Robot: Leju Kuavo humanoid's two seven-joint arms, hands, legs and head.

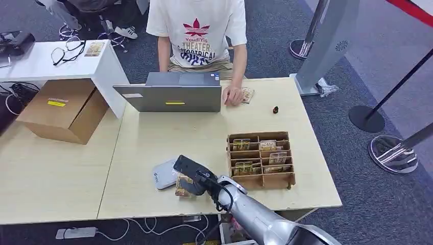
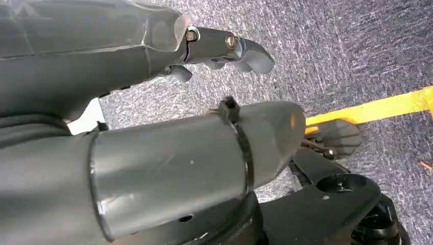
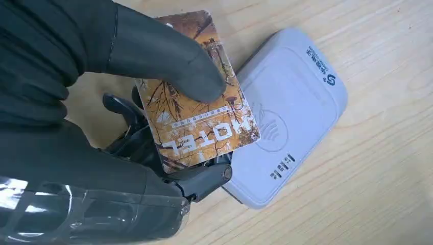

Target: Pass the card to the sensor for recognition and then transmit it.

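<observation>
The card (image 3: 204,122), printed with an autumn-tree picture and the word MOTEL, is held by the right hand (image 3: 127,102): the thick thumb (image 3: 163,56) presses on its printed face while darker fingers (image 3: 199,181) support it from beneath. One corner of the card overlaps the edge of the sensor (image 3: 291,117), a pale grey rounded-square card reader bearing a contactless symbol, which lies flat on the table (image 3: 378,194). In the head view the right hand (image 1: 196,185) sits at the near edge of the table (image 1: 153,143), with the card (image 1: 183,187) just beside the sensor (image 1: 164,174) on the side toward the wooden box (image 1: 261,159). That box, divided into compartments holding further cards, stands near the sensor, apart from it. Beyond the sensor, at the far edge of the table, stands an open laptop (image 1: 171,94); behind it sits a person in a white T-shirt (image 1: 196,30), one hand (image 1: 233,95) resting on a card (image 1: 247,94) beside the laptop. A small dark object (image 1: 275,109) lies near that hand. A cardboard box (image 1: 61,109) and a white shelf (image 1: 41,64) with spectacles (image 1: 66,51) stand well away from the sensor. The left hand (image 2: 214,48) hangs over grey carpet (image 2: 357,46), its fingers loosely curled and holding nothing
</observation>
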